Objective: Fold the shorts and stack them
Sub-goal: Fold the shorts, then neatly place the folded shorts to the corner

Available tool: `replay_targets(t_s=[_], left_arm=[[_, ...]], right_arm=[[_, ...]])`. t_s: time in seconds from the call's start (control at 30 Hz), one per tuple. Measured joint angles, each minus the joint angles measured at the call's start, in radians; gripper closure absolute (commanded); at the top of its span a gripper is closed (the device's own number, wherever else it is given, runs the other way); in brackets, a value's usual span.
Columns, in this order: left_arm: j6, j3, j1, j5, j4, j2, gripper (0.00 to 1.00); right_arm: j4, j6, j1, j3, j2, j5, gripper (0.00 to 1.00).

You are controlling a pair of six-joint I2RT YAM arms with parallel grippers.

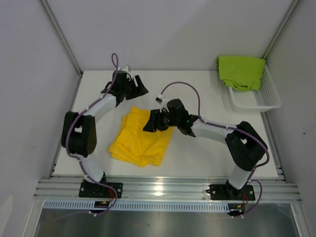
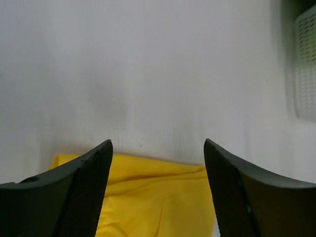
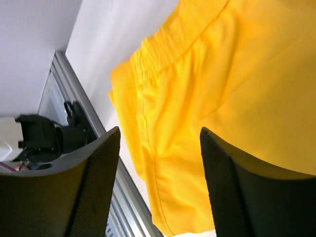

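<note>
The bright yellow soft fabric shorts [image 1: 142,139] lie folded into a flat, roughly square bundle on the white table [image 1: 202,155], left of centre and nearer the arms' bases than the far edge. The bundle's slightly longer side runs from far to near, tilted a little.

The lime green soft fabric shorts [image 1: 241,71] sit bunched in the white plastic mesh basket [image 1: 269,101] at the far right corner, spilling over its far rim and well apart from the yellow pair.

The left gripper [image 1: 139,85] hovers just beyond the far edge of the yellow bundle. In its wrist view its jaws stand apart with yellow cloth low between them and bare table beyond it. The right gripper [image 1: 150,122] hangs over the far right part of the yellow bundle. Its jaws are also spread and hold nothing, the cloth showing beyond them.

The yellow pair probably still comes next. The green pair lies far and to the right of both grippers, and the right arm is clearly the nearer one.

No brand, label or writing can be read. No logo or drawstring shows on either pair.
</note>
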Motion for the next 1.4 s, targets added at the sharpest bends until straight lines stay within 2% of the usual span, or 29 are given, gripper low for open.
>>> replay_targets(t_s=[0.03, 0.07, 0.13, 0.23, 0.37, 0.57, 0.63, 0.67, 0.9, 0.93, 1.2, 1.4], left_arm=[[-0.011, -0.045, 0.009, -0.011, 0.006, -0.065, 0.18], [-0.025, -0.111, 0.018, -0.027, 0.026, -0.147, 0.1], [-0.051, -0.212, 0.023, -0.045, 0.043, -0.277, 0.01], [-0.106, -0.39, 0.021, -0.061, 0.109, -0.459, 0.01], [-0.165, -0.567, 0.021, -0.062, 0.142, -0.584, 0.01], [-0.229, -0.76, 0.009, -0.053, 0.143, -0.72, 0.01], [-0.24, -0.788, 0.001, -0.051, 0.124, -0.766, 0.01], [-0.243, -0.795, -0.002, -0.05, 0.114, -0.787, 0.01], [-0.24, -0.805, -0.005, -0.047, 0.056, -0.885, 0.01], [-0.239, -0.805, -0.005, -0.047, 0.053, -0.891, 0.01], [-0.231, -0.806, -0.005, -0.044, 0.032, -0.898, 0.01], [-0.223, -0.806, -0.005, -0.043, 0.016, -0.898, 0.01]], right_arm=[[-0.026, -0.022, -0.023, 0.023, -0.013, -0.001, 0.31], [-0.05, -0.039, -0.05, 0.043, -0.023, -0.002, 0.31], [-0.086, -0.067, -0.105, 0.066, -0.037, -0.017, 0.3], [-0.15, -0.092, -0.198, 0.082, -0.033, -0.035, 0.29], [-0.259, -0.133, -0.296, 0.144, 0.032, -0.033, 0.27], [-0.383, -0.259, -0.286, 0.342, 0.209, 0.02, 0.25], [-0.404, -0.313, -0.276, 0.379, 0.244, 0.027, 0.25], [-0.408, -0.343, -0.27, 0.391, 0.259, 0.028, 0.15], [-0.42, -0.536, -0.256, 0.425, 0.323, -0.003, 0.13], [-0.428, -0.547, -0.258, 0.444, 0.341, -0.014, 0.01], [-0.491, -0.62, -0.283, 0.605, 0.481, -0.129, 0.04], [-0.559, -0.678, -0.265, 0.641, 0.504, -0.195, 0.19]])
